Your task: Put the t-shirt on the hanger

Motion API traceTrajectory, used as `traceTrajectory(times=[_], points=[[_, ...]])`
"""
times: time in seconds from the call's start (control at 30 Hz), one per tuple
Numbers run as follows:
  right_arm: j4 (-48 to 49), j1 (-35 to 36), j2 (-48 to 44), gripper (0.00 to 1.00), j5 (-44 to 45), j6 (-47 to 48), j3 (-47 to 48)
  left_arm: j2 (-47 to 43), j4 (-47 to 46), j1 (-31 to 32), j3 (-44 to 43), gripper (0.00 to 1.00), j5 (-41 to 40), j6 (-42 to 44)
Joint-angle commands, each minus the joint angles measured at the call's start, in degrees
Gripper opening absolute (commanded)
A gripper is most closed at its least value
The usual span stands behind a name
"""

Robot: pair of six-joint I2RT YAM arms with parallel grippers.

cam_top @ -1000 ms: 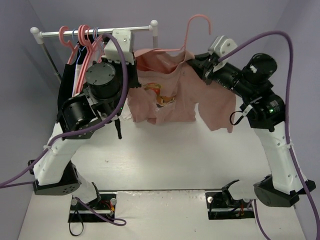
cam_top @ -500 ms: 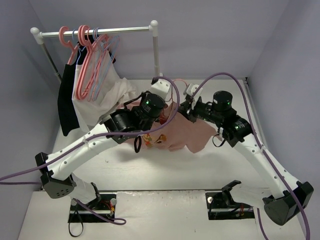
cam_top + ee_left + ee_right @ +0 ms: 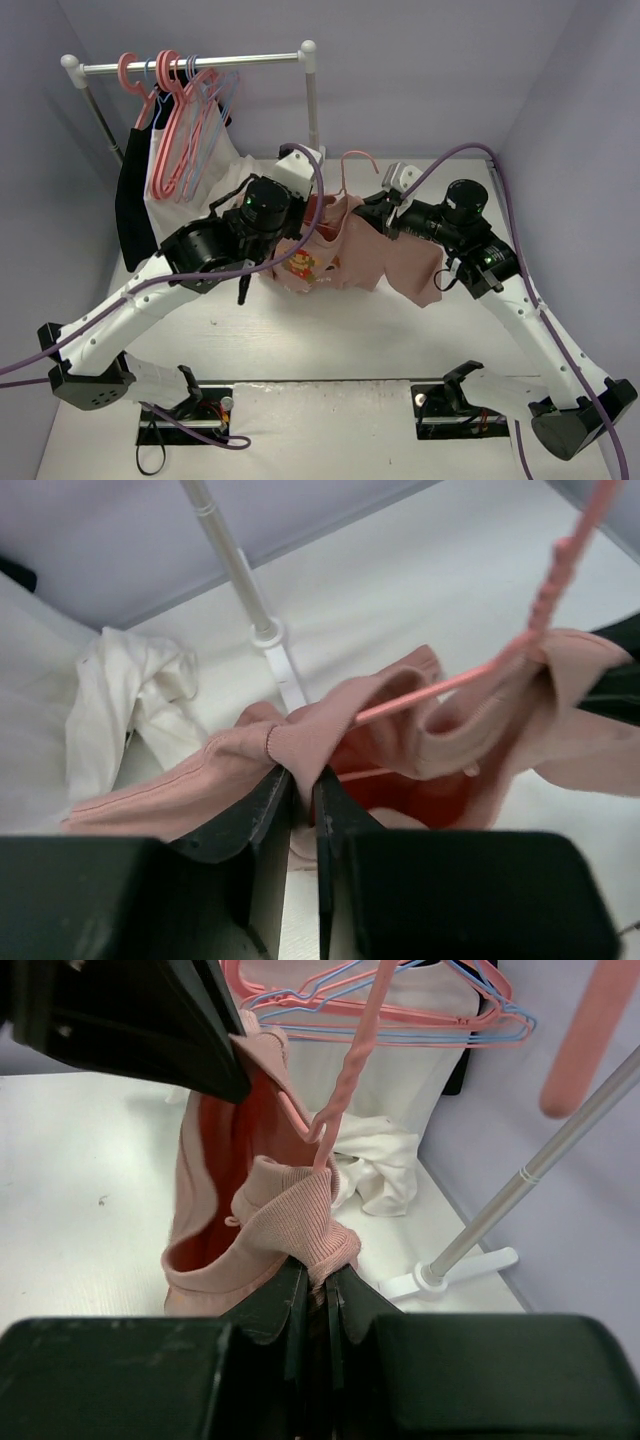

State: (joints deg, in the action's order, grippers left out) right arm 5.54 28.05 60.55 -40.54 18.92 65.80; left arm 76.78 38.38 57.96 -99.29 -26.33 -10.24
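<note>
The salmon-pink t-shirt (image 3: 345,255) with its small orange print hangs in the air between my two grippers, over the table. The thin pale-pink hanger (image 3: 345,170) sits inside its neck, the hook sticking up. My left gripper (image 3: 303,215) is shut on the shirt's left shoulder; the left wrist view shows the fabric (image 3: 300,745) pinched between the jaws and the hanger wire (image 3: 440,685) running through the collar. My right gripper (image 3: 372,213) is shut on the ribbed collar (image 3: 315,1225), with the hanger's twisted neck (image 3: 345,1070) just above.
A clothes rail (image 3: 195,62) stands at the back left with thick coral hangers (image 3: 170,120), pale blue hangers, a black garment (image 3: 130,205) and a white garment (image 3: 200,190). The rail's post (image 3: 312,100) and foot (image 3: 460,1265) stand just behind the shirt.
Both arms dropped from rail height down toward the table, then rose a little. The shirt with the hanger now hangs spread between the grippers, its print facing up.
</note>
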Motion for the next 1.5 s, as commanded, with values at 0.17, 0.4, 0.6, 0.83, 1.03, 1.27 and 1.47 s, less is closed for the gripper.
traceTrajectory(times=[0.17,0.4,0.6,0.83,1.03,1.27,1.47], points=[[6.8,-2.3,-0.3,0.00,-6.3,0.1,2.8,-8.6,-2.5,-3.3,-1.5,0.48,15.2,16.4],[6.5,-2.7,0.7,0.00,-10.8,0.0,2.6,-10.7,1.8,-19.6,0.0,0.52,41.1,23.9],[5.8,-2.7,1.1,0.00,-12.4,0.6,2.0,-3.5,9.2,-24.5,-4.4,0.53,55.0,30.9],[5.3,-2.7,1.3,0.00,-12.5,1.0,1.6,-0.3,13.0,-24.5,-1.6,0.53,57.0,35.2],[5.2,-2.7,1.7,0.00,-12.6,1.2,1.4,-1.3,15.4,-24.6,0.3,0.25,55.8,37.9],[5.1,-2.7,1.8,0.00,-13.0,0.9,1.6,0.1,15.3,-24.6,0.4,0.00,59.0,37.9],[5.2,-2.7,2.4,0.00,-13.9,0.7,2.0,0.9,15.3,-24.4,-1.8,0.00,63.9,36.8]])
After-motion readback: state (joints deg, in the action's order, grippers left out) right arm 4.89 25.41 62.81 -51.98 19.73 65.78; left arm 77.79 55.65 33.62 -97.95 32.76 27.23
